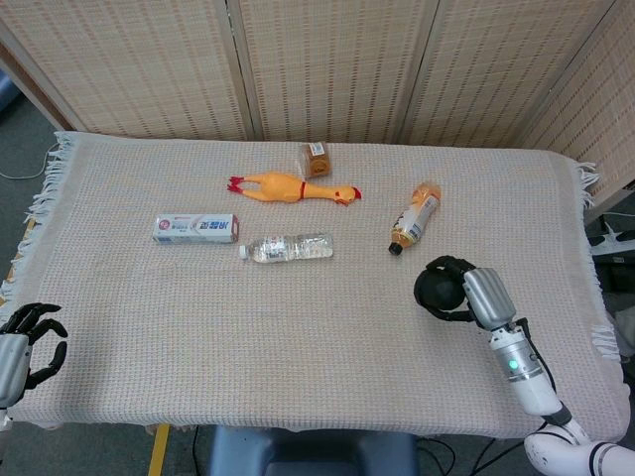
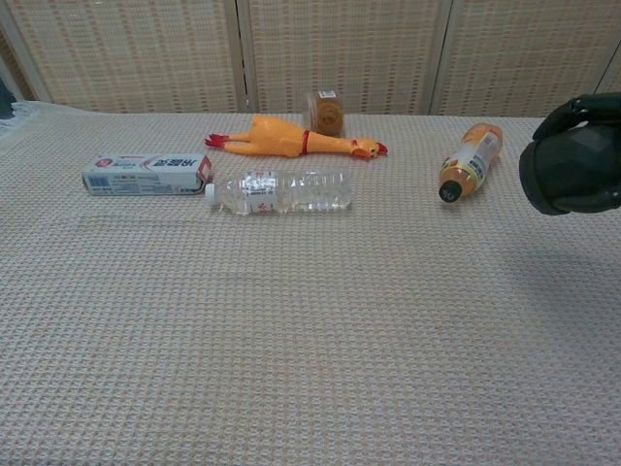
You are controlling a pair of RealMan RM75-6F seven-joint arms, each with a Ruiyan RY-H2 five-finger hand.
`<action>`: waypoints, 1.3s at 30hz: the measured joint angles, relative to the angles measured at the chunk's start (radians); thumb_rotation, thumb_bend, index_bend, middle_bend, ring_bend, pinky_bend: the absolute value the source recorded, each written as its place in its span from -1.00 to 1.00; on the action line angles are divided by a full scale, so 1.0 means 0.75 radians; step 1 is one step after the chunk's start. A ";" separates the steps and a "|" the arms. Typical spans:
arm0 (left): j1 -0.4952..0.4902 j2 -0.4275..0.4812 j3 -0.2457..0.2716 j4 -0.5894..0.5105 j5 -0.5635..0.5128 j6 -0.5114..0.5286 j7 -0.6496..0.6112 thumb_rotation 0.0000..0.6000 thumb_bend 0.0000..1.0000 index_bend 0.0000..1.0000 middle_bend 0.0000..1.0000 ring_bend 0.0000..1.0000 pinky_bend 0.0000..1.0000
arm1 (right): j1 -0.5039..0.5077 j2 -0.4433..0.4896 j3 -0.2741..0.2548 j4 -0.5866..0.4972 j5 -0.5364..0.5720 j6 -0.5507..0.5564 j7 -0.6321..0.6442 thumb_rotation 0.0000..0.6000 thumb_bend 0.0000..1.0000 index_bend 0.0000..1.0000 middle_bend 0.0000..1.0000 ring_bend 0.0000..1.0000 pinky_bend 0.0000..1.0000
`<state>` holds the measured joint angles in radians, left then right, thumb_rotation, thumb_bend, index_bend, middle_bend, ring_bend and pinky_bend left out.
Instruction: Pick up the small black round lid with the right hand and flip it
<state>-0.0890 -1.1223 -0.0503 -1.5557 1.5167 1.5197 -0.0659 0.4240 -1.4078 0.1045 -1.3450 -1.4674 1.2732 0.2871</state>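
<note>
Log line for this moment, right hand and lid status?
phase: lid lifted | right hand: grips small black round lid, clear of cloth, not yet flipped | left hand: idle at table edge, holds nothing

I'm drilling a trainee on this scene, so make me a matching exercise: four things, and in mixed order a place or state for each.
Things:
1. black lid
2. clear water bottle
3. rubber chicken
4. left hand

Places or states:
A. at the table's near left edge, holding nothing
B. beside the small brown jar
C. held in the right hand
D. lying beside the toothpaste box

Pairs: 1-C, 2-D, 3-B, 4-A
</note>
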 measured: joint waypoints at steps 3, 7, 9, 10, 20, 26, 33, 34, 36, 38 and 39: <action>0.001 0.002 0.000 -0.002 -0.002 0.000 0.003 1.00 -0.12 0.07 -0.44 -0.61 -0.10 | -0.003 0.007 0.008 -0.025 0.102 -0.035 -0.218 1.00 -0.39 0.47 0.14 0.33 0.51; 0.002 0.005 -0.001 -0.007 -0.008 -0.004 0.005 1.00 -0.12 0.08 -0.43 -0.61 -0.10 | -0.005 0.002 0.027 -0.065 0.291 -0.057 -0.674 1.00 -0.39 0.47 0.14 0.33 0.51; 0.002 0.006 -0.001 -0.009 -0.010 -0.005 0.006 1.00 -0.12 0.09 -0.43 -0.61 -0.10 | -0.005 0.000 0.035 -0.086 0.384 -0.067 -0.870 1.00 -0.39 0.47 0.14 0.33 0.51; 0.002 0.006 0.000 -0.010 -0.010 -0.007 0.008 1.00 -0.12 0.09 -0.43 -0.61 -0.10 | -0.004 -0.001 0.039 -0.098 0.441 -0.074 -0.983 1.00 -0.39 0.47 0.14 0.33 0.51; -0.001 0.008 0.003 -0.018 -0.011 -0.018 0.021 1.00 -0.12 0.11 -0.40 -0.61 -0.10 | 0.005 0.034 0.033 -0.178 0.520 -0.197 -1.107 1.00 -0.39 0.47 0.14 0.33 0.51; -0.001 0.010 0.002 -0.022 -0.017 -0.024 0.023 1.00 -0.12 0.12 -0.39 -0.60 -0.10 | 0.025 0.065 0.003 -0.186 0.497 -0.359 -0.880 1.00 -0.39 0.45 0.14 0.32 0.51; -0.002 0.012 0.002 -0.025 -0.021 -0.027 0.024 1.00 -0.12 0.12 -0.38 -0.60 -0.10 | 0.044 0.030 -0.008 -0.114 0.483 -0.408 -0.802 1.00 -0.39 0.39 0.11 0.12 0.40; -0.002 0.012 0.002 -0.025 -0.021 -0.027 0.023 1.00 -0.12 0.12 -0.38 -0.60 -0.10 | 0.045 0.025 -0.009 -0.104 0.474 -0.408 -0.787 1.00 -0.39 0.36 0.07 0.06 0.36; -0.002 0.013 0.002 -0.026 -0.023 -0.028 0.023 1.00 -0.12 0.12 -0.38 -0.60 -0.10 | 0.046 0.015 -0.012 -0.086 0.451 -0.406 -0.760 1.00 -0.39 0.28 -0.05 -0.08 0.26; -0.001 0.014 0.002 -0.028 -0.024 -0.029 0.022 1.00 -0.12 0.12 -0.37 -0.60 -0.10 | 0.046 0.017 -0.017 -0.084 0.443 -0.411 -0.748 1.00 -0.39 0.09 -0.27 -0.32 0.12; -0.001 0.014 0.002 -0.028 -0.024 -0.028 0.022 1.00 -0.12 0.12 -0.37 -0.60 -0.10 | 0.046 0.020 -0.019 -0.086 0.445 -0.417 -0.749 1.00 -0.39 -0.05 -0.44 -0.48 0.07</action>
<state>-0.0898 -1.1118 -0.0491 -1.5768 1.4986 1.4984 -0.0491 0.4588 -1.3926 0.0899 -1.4092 -1.1334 0.9602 -0.2749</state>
